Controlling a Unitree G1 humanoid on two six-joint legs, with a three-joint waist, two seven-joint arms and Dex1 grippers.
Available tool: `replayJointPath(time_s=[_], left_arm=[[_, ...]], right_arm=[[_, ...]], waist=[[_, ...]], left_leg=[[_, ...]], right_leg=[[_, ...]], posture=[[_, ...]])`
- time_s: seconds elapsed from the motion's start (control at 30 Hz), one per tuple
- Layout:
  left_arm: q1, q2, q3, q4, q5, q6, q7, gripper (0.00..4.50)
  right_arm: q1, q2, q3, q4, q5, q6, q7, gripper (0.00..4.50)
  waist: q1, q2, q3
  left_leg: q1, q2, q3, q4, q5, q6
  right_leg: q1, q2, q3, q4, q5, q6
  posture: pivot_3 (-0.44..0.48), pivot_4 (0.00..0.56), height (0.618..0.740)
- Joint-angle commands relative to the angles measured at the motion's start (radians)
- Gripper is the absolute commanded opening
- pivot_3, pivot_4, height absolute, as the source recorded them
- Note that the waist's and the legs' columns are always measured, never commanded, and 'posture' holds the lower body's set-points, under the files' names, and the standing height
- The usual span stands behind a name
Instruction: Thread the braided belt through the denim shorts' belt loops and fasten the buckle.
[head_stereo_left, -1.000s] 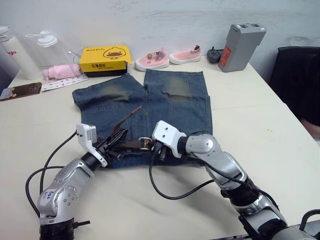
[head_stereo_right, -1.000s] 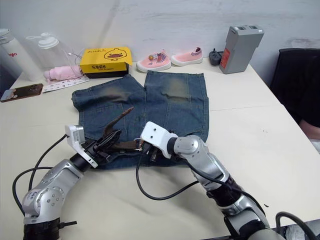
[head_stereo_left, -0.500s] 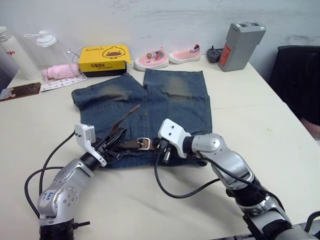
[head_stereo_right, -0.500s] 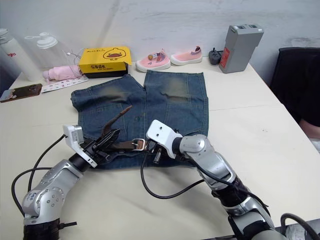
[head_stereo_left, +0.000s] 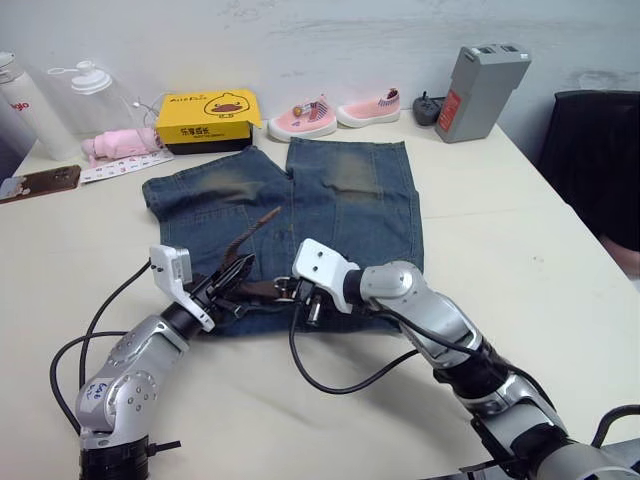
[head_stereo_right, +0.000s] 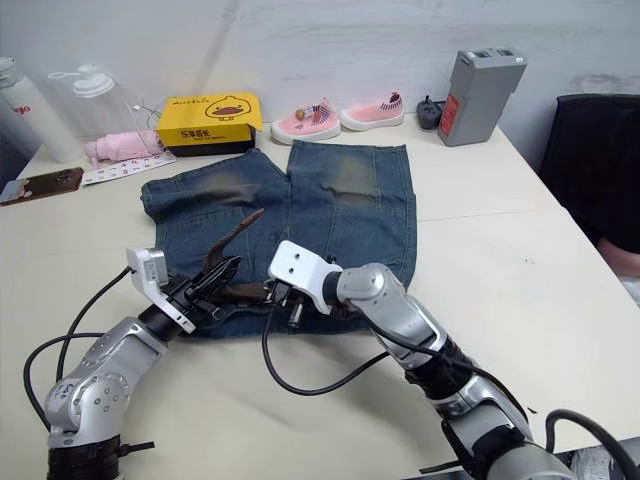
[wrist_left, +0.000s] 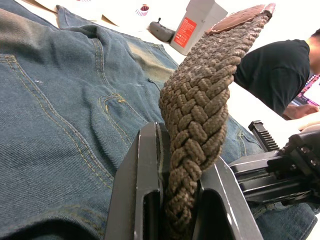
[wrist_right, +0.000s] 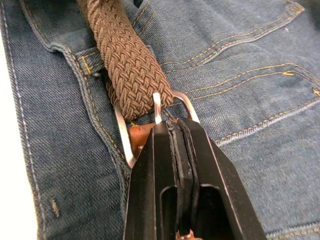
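Note:
The denim shorts (head_stereo_left: 340, 200) lie flat on the table, waistband nearest me. Along the waistband runs the braided belt (wrist_right: 125, 65), and its leather tip (head_stereo_left: 266, 216) sticks up over the left leg. My left gripper (head_stereo_left: 230, 283) is shut on the braid (wrist_left: 197, 125) just behind that raised end. My right gripper (wrist_right: 170, 127) is shut on the buckle (wrist_right: 122, 137) where the brown leather joins it. The braid passes through the silver frame, with the prong (wrist_right: 157, 106) lying on it. A belt loop (wrist_right: 90, 61) sits beside the braid. The two grippers are close together.
Along the back edge stand a yellow box (head_stereo_left: 207, 116), two pink shoes (head_stereo_left: 303, 118), a grey battery pack (head_stereo_left: 482, 92) and clear bottles (head_stereo_left: 95, 95). A phone (head_stereo_left: 45, 181) lies far left. A person in black (wrist_left: 275, 70) sits at the right.
My right gripper drew right, baring the buckle, then came back left over it toward the left gripper. The left gripper has kept its hold and place.

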Motion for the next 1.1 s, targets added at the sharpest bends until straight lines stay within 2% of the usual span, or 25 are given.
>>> replayJointPath(time_s=[0.03, 0.17, 0.3, 0.6, 0.87, 1.1], left_arm=[[-0.019, 0.007, 0.004, -0.035, -0.012, -0.029, -0.009, 0.00], [-0.040, 0.025, 0.000, -0.020, -0.005, -0.034, -0.029, 0.00], [-0.077, 0.101, -0.006, 0.045, 0.027, -0.047, -0.111, 0.00], [-0.182, 0.266, -0.034, 0.259, 0.096, -0.110, -0.334, 0.00], [-0.294, 0.284, -0.085, 0.371, 0.143, -0.142, -0.420, 0.00], [-0.370, 0.253, -0.145, 0.320, 0.126, -0.110, -0.437, 0.00]], right_arm=[[-0.010, 0.012, 0.038, 0.034, -0.010, -0.010, 0.014, 0.08], [-0.025, 0.021, 0.073, 0.062, -0.014, -0.005, 0.038, 0.08], [-0.036, 0.021, 0.106, 0.085, -0.021, -0.013, 0.067, 0.08], [-0.023, 0.042, 0.097, 0.079, -0.029, 0.005, 0.055, 0.08], [-0.001, 0.045, 0.088, 0.055, -0.030, 0.030, 0.037, 0.08], [-0.014, 0.044, 0.122, 0.081, -0.047, 0.040, 0.043, 0.08]], waist=[[-0.001, 0.000, 0.000], [-0.001, 0.000, 0.000], [-0.005, 0.000, 0.000], [-0.023, 0.000, 0.000], [-0.027, -0.001, -0.001], [-0.029, -0.001, -0.001]], left_leg=[[0.000, 0.000, 0.000, 0.000, 0.000, 0.000], [0.000, 0.000, 0.000, 0.000, 0.000, 0.000], [0.001, 0.001, 0.000, -0.001, 0.000, 0.000], [0.002, 0.001, 0.000, -0.004, 0.001, -0.002], [0.003, 0.001, -0.001, -0.007, 0.001, -0.002], [0.003, 0.001, -0.001, -0.007, 0.001, -0.002]], right_leg=[[0.000, 0.000, 0.000, 0.000, 0.000, 0.000], [0.000, 0.000, 0.000, 0.000, 0.000, 0.000], [0.000, 0.000, 0.000, 0.000, 0.000, 0.000], [-0.001, 0.000, 0.000, 0.000, 0.000, 0.000], [-0.001, 0.000, 0.000, -0.001, 0.000, 0.000], [-0.001, 0.000, 0.000, -0.001, 0.000, 0.000]], posture=[[0.000, 0.150, 0.636], [0.000, 0.150, 0.636], [0.000, 0.150, 0.636], [0.000, 0.150, 0.636], [0.000, 0.150, 0.636], [0.000, 0.150, 0.636]])
